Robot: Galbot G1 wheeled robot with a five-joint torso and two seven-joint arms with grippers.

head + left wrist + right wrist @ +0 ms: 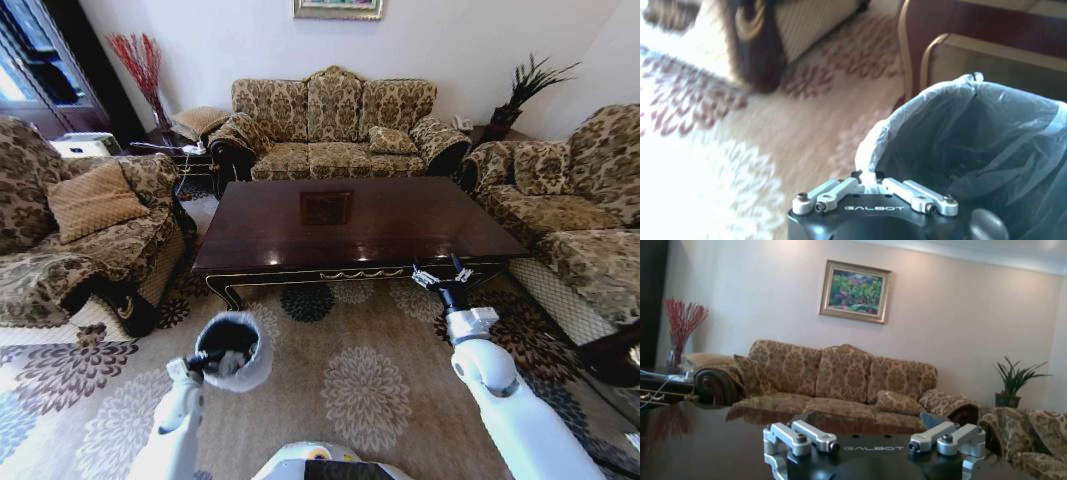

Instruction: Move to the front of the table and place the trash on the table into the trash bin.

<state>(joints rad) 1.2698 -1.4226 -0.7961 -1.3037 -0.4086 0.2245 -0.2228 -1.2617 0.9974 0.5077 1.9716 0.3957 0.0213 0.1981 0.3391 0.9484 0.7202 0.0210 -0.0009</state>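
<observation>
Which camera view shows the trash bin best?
The left wrist view: the trash bin sits close, its bag liner and inside visible, with the left gripper shut on the rim. The head view shows it small held above the carpet.

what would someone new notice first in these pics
The large glossy dark brown wooden coffee table sits mid-room, ringed by patterned brown sofas. At its near left corner, above the floral carpet, the left pincer grips the rim of the small round black bin with a pale plastic liner. The right pincer hangs open at the table's front right edge.
</observation>
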